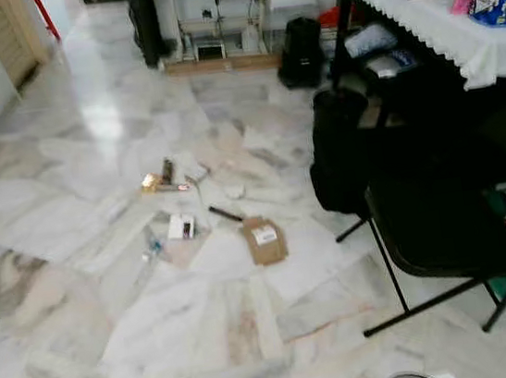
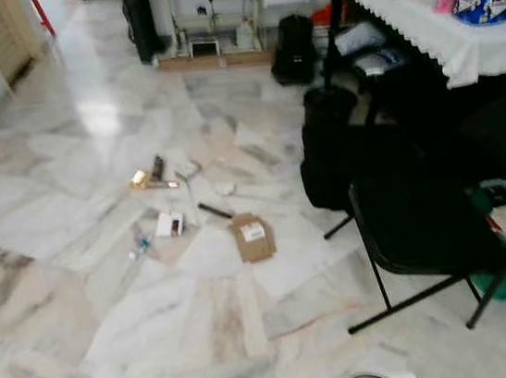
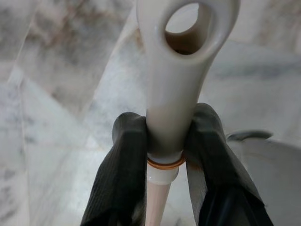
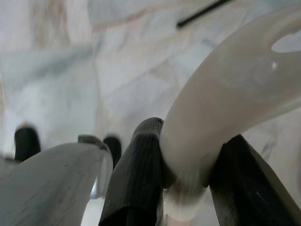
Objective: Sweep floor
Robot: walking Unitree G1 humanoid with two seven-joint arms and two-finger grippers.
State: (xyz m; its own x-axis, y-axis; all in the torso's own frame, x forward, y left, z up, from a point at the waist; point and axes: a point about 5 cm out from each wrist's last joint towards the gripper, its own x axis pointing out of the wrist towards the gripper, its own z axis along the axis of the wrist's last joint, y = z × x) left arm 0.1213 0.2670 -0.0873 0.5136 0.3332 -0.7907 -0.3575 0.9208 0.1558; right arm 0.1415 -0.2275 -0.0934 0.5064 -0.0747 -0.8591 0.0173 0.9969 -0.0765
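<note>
Floor [image 1: 108,292] of pale marble, scattered litter [image 1: 183,226] mid-room beside black chair [image 1: 436,230]. Left tool [image 3: 167,141] clamped round cream broom handle [image 3: 176,89]; right tool [image 4: 188,174] clamped round pale dustpan handle [image 4: 225,99].

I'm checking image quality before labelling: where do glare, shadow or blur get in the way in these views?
Eye views: window glare on the marble floor, deep shadow swallowing the black chair under the table, and the litter looks soft. Left wrist view: the left gripper and white handle are sharp, floor blurred. Right wrist view: the right gripper and its handle are smeared.
</note>
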